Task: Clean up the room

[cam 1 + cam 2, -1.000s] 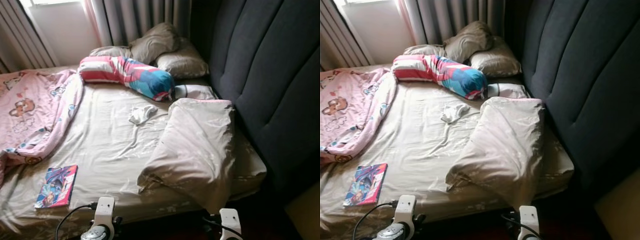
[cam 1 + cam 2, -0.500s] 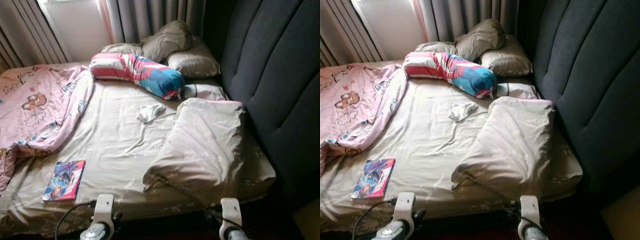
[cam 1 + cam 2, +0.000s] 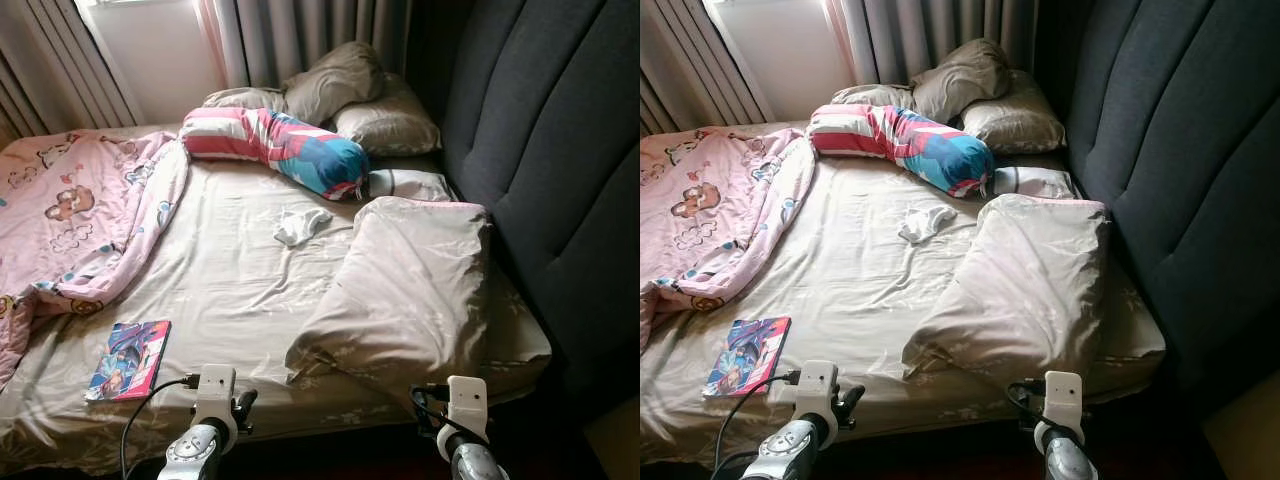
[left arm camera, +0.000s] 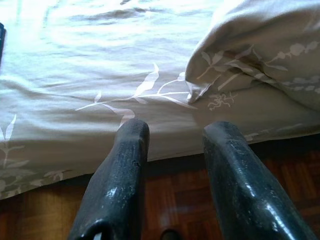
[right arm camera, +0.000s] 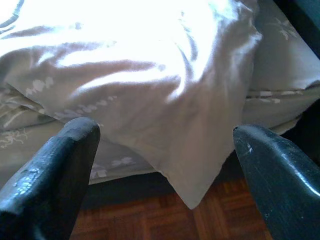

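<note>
Bed [image 3: 230,290], beige sheet. Far left: pink blanket [image 3: 80,215] bunched on the mattress. Near edge, left: book [image 3: 128,358] lying flat, just left of and beyond left pincer [image 4: 172,132]. Left pincer fingers slightly apart, empty, over bed edge above wood floor [image 4: 165,192]. Mid-bed: small white cloth [image 3: 300,226]; striped bolster [image 3: 275,150] behind it. Right: beige pillow [image 3: 410,300], its corner overhanging the bed edge directly ahead of right pincer [image 5: 165,135], which is spread wide, empty.
</note>
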Robot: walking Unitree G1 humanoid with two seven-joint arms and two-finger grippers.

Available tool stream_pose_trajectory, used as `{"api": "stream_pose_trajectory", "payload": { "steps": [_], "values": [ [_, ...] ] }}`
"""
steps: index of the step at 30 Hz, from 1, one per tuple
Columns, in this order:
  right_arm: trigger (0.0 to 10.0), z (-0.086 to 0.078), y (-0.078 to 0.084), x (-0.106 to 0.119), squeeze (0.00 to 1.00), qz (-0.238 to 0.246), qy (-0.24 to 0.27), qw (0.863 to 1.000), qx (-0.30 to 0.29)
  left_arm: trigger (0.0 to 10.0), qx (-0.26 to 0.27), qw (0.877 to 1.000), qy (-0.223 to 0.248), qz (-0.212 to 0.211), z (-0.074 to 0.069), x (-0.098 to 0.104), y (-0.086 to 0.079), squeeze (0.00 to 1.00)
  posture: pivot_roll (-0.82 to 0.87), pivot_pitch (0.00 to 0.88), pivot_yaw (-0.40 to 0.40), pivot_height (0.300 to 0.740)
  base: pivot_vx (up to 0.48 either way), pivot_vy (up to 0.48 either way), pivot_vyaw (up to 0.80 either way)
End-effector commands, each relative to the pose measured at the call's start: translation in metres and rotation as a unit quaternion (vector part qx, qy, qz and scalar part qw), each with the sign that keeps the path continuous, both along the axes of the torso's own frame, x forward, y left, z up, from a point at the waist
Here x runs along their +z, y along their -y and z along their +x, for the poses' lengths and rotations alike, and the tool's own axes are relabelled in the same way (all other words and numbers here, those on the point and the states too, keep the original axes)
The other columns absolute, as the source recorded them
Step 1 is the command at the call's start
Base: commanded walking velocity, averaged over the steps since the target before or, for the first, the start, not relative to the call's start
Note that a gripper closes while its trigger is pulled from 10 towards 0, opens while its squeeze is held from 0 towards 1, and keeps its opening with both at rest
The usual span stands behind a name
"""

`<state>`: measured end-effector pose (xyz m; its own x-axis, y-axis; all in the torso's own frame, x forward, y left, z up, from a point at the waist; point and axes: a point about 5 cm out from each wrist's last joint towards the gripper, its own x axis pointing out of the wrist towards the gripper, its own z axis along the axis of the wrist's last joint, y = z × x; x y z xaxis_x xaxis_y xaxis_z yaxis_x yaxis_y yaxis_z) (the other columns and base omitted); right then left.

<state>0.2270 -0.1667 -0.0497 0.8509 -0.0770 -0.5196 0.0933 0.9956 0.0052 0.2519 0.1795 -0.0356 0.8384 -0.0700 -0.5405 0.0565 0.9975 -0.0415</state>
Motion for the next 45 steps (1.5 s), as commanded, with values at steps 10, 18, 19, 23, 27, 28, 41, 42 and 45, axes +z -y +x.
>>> {"api": "stream_pose_trajectory", "payload": {
  "steps": [10,18,19,23,27,28,41,42,45],
  "values": [
    [10.0,-0.009,-0.002,-0.01,0.0,0.003,-0.051,0.999,0.001,10.0,0.006,1.0,-0.028,0.006,-0.005,-0.006,-0.003,0.0,-0.07,0.004,0.035,0.74,0.0,0.0,0.0],
    [10.0,-0.028,-0.006,-0.025,0.0,0.009,-0.115,0.993,0.04,10.0,0.011,0.997,-0.076,0.012,-0.018,-0.016,-0.009,0.0,-0.08,0.007,0.039,0.74,0.0,0.0,0.0],
    [10.0,-0.037,-0.005,-0.03,0.0,0.002,-0.141,0.989,0.054,10.0,0.015,0.995,-0.096,0.018,-0.026,-0.022,-0.013,0.0,-0.08,0.006,0.037,0.74,0.0,0.0,0.0],
    [10.0,-0.047,-0.003,-0.036,0.0,-0.019,-0.169,0.983,0.074,10.0,0.026,0.992,-0.118,0.023,-0.037,-0.028,-0.017,0.0,-0.07,0.01,0.031,0.74,0.0,0.0,0.0],
    [10.0,-0.047,-0.001,-0.036,0.0,-0.018,-0.167,0.984,0.065,10.0,0.03,0.991,-0.13,0.024,-0.043,-0.032,-0.018,0.0,-0.07,0.014,0.028,0.74,0.0,0.0,0.0],
    [10.0,-0.047,-0.001,-0.036,0.0,-0.018,-0.167,0.984,0.065,10.0,0.03,0.991,-0.13,0.024,-0.043,-0.032,-0.018,0.0,-0.07,0.014,0.028,0.74,0.0,0.0,0.0],
    [10.0,-0.025,0.009,-0.022,0.0,0.007,-0.108,0.994,-0.01,10.0,0.002,0.99,-0.137,0.027,-0.035,-0.03,-0.007,0.0,-0.08,0.02,0.032,0.74,0.0,0.0,0.0],
    [10.0,-0.025,0.009,-0.022,0.0,0.007,-0.109,0.994,-0.009,10.0,0.002,0.99,-0.137,0.027,-0.035,-0.03,-0.007,0.0,-0.08,0.02,0.031,0.74,0.0,0.0,0.0],
    [10.0,-0.026,0.009,-0.022,0.0,0.008,-0.109,0.994,-0.01,10.0,0.002,0.99,-0.137,0.028,-0.035,-0.03,-0.007,0.0,-0.08,0.02,0.031,0.74,0.0,0.0,0.0]
  ]
}}
